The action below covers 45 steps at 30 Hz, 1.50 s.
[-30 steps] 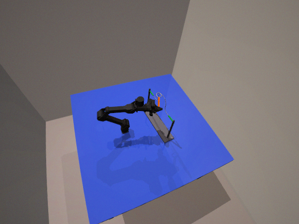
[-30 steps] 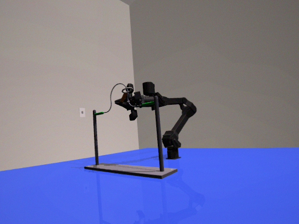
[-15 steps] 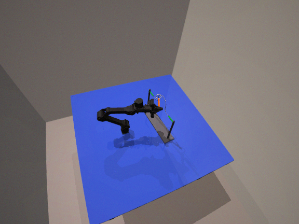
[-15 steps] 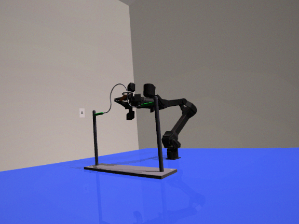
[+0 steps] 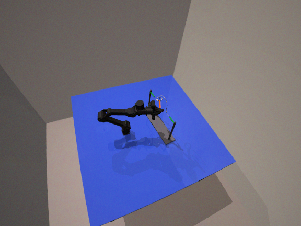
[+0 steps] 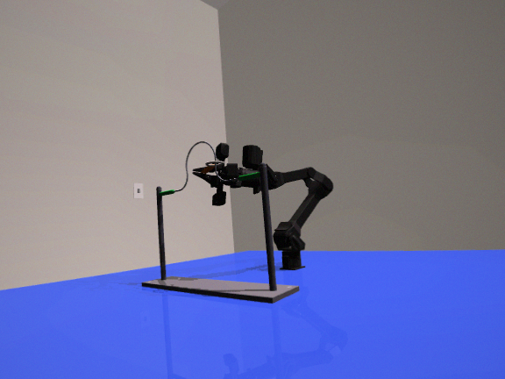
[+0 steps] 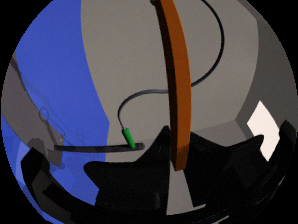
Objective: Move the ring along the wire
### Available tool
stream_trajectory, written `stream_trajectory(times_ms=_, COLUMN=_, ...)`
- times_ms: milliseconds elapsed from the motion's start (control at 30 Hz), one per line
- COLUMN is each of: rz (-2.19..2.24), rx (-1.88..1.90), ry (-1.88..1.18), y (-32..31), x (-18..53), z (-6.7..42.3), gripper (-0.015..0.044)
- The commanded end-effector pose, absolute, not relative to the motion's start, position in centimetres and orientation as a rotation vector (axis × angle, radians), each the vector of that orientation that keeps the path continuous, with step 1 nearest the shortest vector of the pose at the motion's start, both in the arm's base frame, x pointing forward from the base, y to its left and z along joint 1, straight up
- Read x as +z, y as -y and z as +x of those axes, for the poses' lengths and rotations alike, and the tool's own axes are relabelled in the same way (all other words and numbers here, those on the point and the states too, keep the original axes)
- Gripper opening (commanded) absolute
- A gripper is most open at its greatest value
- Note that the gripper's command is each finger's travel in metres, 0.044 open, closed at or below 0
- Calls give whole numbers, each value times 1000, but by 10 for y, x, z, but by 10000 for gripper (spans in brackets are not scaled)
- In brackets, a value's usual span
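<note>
My gripper (image 5: 163,110) (image 6: 194,172) (image 7: 170,129) is shut on the lower end of the orange handle (image 5: 160,104) (image 6: 208,169) (image 7: 181,90). In the exterior view the handle lies nearly level at the gripper's fingertips. The ring (image 5: 162,99) is at the handle's upper end, around the wire's grey part near its green end (image 5: 152,94) (image 6: 249,176); whether they touch cannot be told. The grey wire (image 5: 166,104) (image 6: 187,164) (image 7: 222,45) arches to the other green part (image 5: 171,120) (image 6: 167,192) (image 7: 128,138). The ring is out of the wrist view.
One post (image 5: 149,99) (image 6: 268,228) stands beside the gripper body; the other post (image 5: 172,131) (image 6: 161,232) (image 7: 100,149) stands at the far end of the base plate (image 5: 160,128) (image 6: 206,288). In the exterior view the wire's low stretch crosses in front of the gripper body.
</note>
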State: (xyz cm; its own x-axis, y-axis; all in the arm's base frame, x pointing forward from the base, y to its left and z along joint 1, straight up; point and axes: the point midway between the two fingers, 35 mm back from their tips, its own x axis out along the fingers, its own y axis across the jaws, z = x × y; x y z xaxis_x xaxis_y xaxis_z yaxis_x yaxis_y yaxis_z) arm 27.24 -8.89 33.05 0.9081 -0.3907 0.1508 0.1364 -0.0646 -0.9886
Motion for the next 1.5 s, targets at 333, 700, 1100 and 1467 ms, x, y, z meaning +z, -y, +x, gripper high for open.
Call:
stream_trajectory(times_ms=333, rz=-1415, rx=-388, ry=-243, y=87, x=295, z=273, gripper=-150)
stream_trajectory(times_ms=700, rz=-1180, rx=-325, ry=-300, y=77, x=258, z=273, gripper=-150)
stream_trajectory(times_ms=1100, rz=-893, rx=-246, ry=-361, y=53, x=220, z=271, gripper=-150)
stream_trajectory(times_ms=1467, rz=-697, rx=-166, ry=-314, y=33, x=195, z=279, gripper=-150)
